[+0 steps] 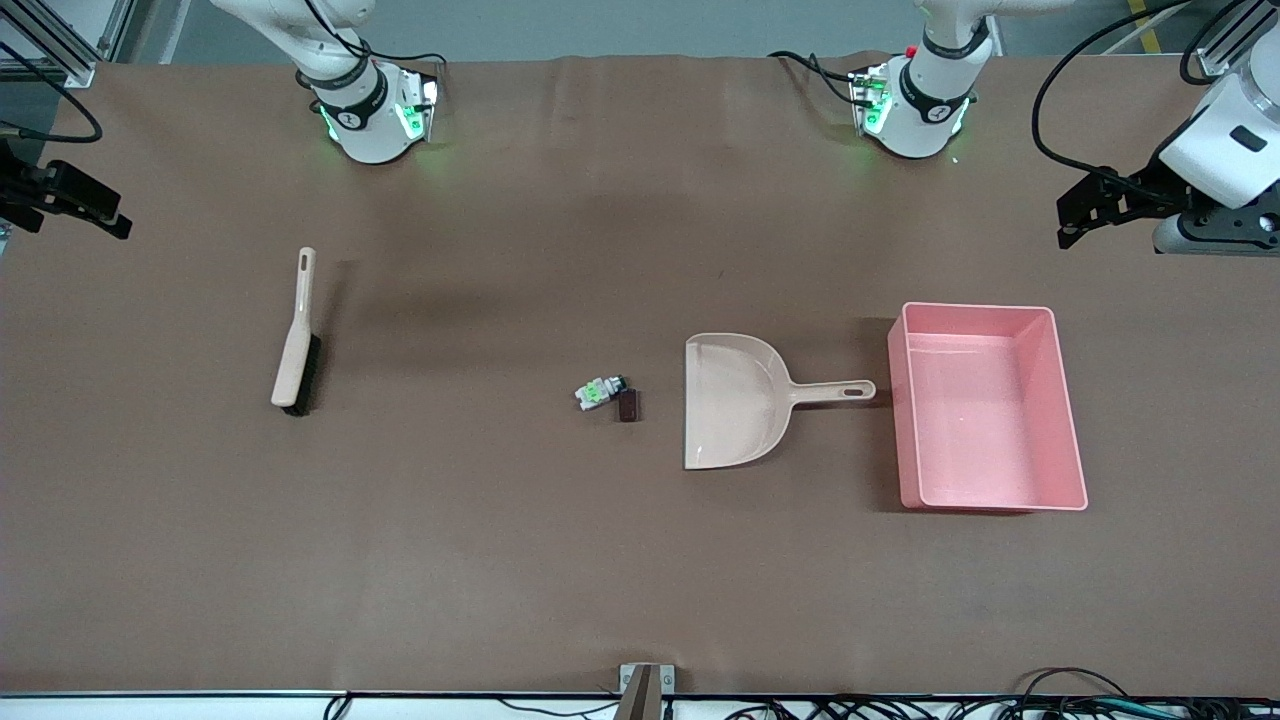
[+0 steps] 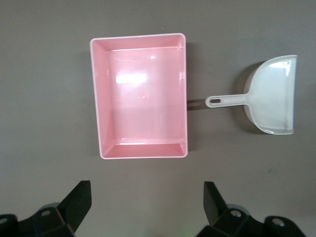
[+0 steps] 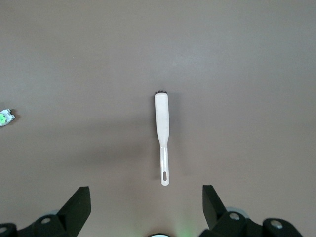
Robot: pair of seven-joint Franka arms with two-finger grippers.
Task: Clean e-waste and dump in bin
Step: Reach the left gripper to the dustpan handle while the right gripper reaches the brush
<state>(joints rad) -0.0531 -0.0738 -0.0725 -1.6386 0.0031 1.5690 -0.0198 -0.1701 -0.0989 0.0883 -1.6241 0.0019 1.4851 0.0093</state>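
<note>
Pink and open-topped, the bin (image 1: 985, 408) sits on the brown bench (image 1: 500, 560) under the left claw (image 2: 147, 200), whose fingers stand apart, holding nothing. Beside the bin lies the beige dustpan (image 1: 735, 400), its handle just short of the bin's wall. Two e-waste pieces (image 1: 608, 395) lie just off the pan's mouth. Well apart, the hand brush (image 1: 296, 335) lies below the right claw (image 3: 146, 203), likewise spread and empty.

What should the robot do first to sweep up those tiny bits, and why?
Probably lower the right end effector, open and empty, onto the brush handle. The e-waste lies loose on the table beside the dustpan mouth, so it needs sweeping in before anything reaches the bin. The left end effector is already moving, open.
</note>
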